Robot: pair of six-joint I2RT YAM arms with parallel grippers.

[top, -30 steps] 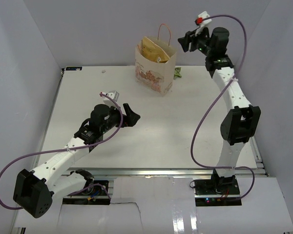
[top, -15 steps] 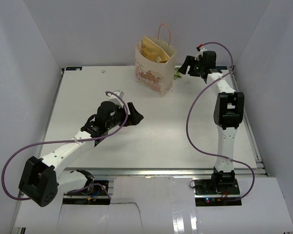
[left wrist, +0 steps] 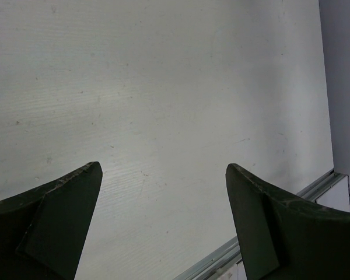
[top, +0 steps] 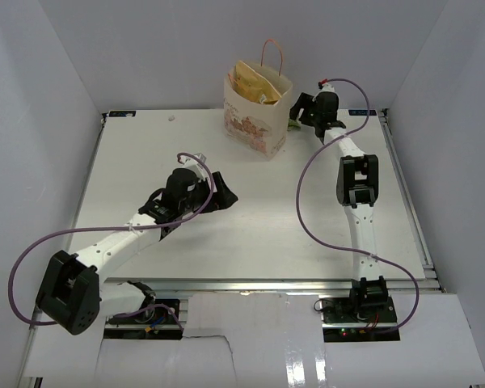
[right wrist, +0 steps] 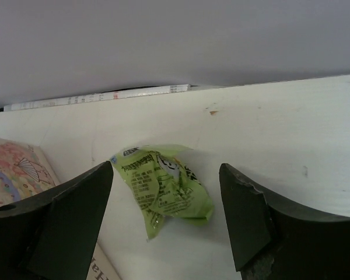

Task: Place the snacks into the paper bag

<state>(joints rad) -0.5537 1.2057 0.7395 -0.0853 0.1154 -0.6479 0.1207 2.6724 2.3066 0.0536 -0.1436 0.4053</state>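
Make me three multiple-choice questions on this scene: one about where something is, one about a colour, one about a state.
1. Where is the loose packet relative to the paper bag?
A inside it
B on the table beside it
C under it
2. What colour is the packet?
A green
B red
C blue
3. The right gripper is:
A open
B shut on the packet
C shut, empty

Answers: B, it lies on the table just outside the bag; A, its wrapper is green; A, the fingers stand wide apart.
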